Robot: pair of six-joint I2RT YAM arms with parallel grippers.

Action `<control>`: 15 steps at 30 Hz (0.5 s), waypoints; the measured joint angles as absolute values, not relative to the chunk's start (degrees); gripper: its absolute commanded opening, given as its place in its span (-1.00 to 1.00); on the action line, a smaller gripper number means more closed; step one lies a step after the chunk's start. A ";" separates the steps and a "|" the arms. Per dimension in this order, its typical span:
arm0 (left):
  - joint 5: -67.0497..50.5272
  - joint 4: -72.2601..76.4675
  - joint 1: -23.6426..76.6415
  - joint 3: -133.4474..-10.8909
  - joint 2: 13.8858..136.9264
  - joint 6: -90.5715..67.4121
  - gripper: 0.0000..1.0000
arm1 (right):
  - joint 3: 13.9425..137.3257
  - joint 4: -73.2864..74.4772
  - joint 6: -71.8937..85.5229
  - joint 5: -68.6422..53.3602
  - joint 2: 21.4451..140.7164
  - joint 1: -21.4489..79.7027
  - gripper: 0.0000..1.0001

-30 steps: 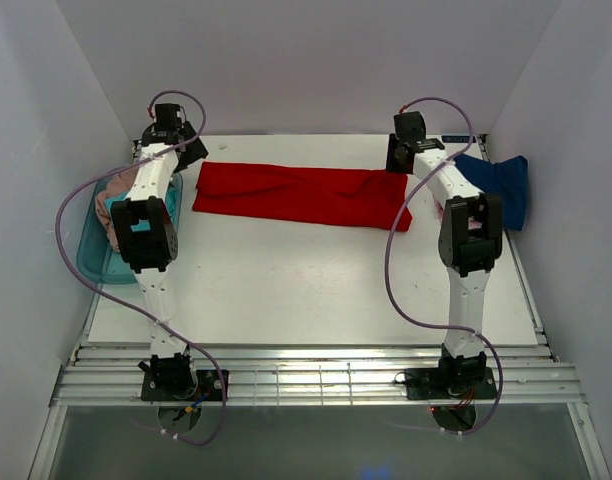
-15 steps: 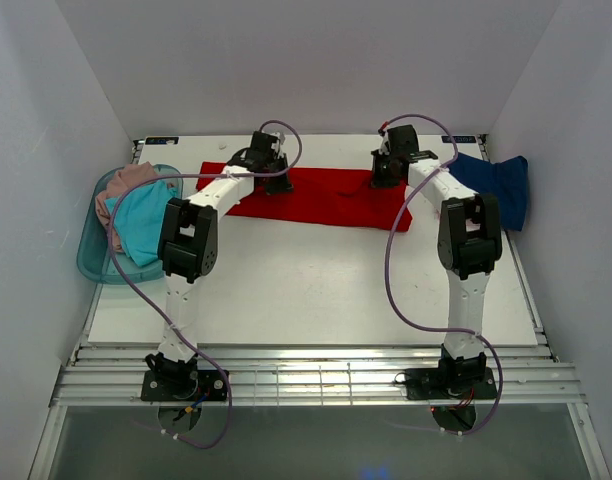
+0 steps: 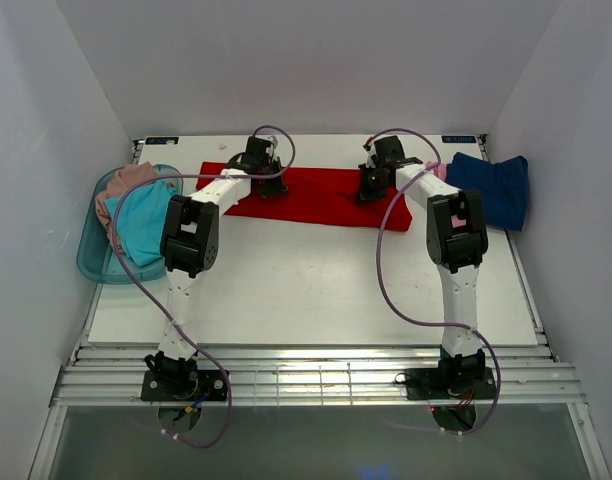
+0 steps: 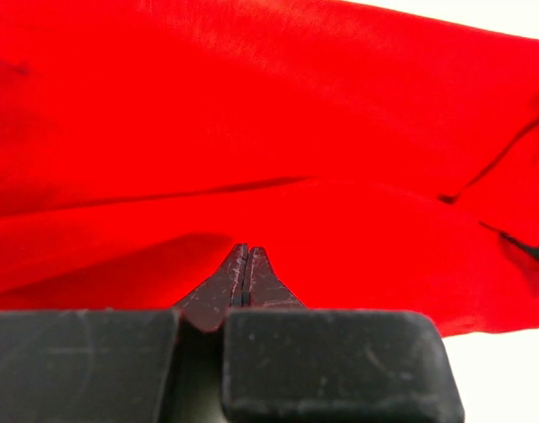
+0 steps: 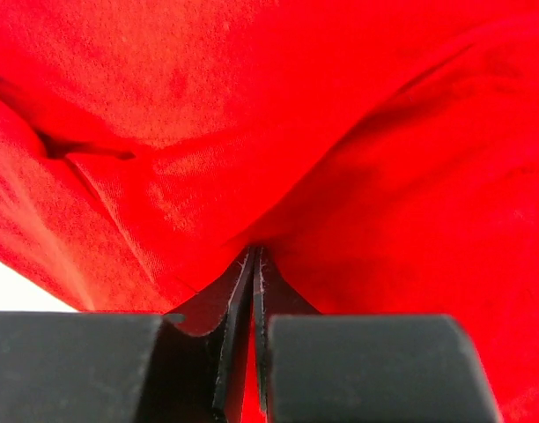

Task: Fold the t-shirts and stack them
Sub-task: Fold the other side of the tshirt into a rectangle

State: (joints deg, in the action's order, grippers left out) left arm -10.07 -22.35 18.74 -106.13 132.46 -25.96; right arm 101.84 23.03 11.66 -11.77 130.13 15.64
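Left gripper (image 4: 245,251) and right gripper (image 5: 254,256) pinch the red t-shirt (image 3: 326,195), seemingly light, limp cloth best held at edges.

Long red t-shirt (image 3: 321,197), left arm (image 3: 224,189) and right arm (image 3: 418,183) reaching onto it

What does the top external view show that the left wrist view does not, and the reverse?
Only the top external view shows the navy t-shirt at the right edge of the table and the teal tub holding a turquoise t-shirt. Only the left wrist view shows the left gripper pinched shut, cloth tented at its tips. Both show the red t-shirt.
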 measured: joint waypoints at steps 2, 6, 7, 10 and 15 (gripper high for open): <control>-9.96 -21.76 18.87 -105.21 132.88 -25.87 -1.00 | 102.80 23.03 11.81 -12.10 130.85 15.66 -0.84; -9.45 -20.49 19.25 -102.37 132.81 -25.28 -1.00 | 104.64 22.87 12.53 -12.64 131.66 15.66 -0.85; -9.39 -19.53 19.27 -101.60 132.62 -25.10 -1.00 | 104.99 22.65 12.95 -12.82 131.70 15.66 -0.85; -9.26 -16.64 19.27 -98.85 131.52 -24.86 -1.00 | 106.02 21.82 14.06 -13.39 131.70 15.66 -0.85; -8.84 -12.62 19.42 -94.65 129.67 -24.91 -1.00 | 106.52 18.28 16.58 -13.96 131.98 15.66 -0.85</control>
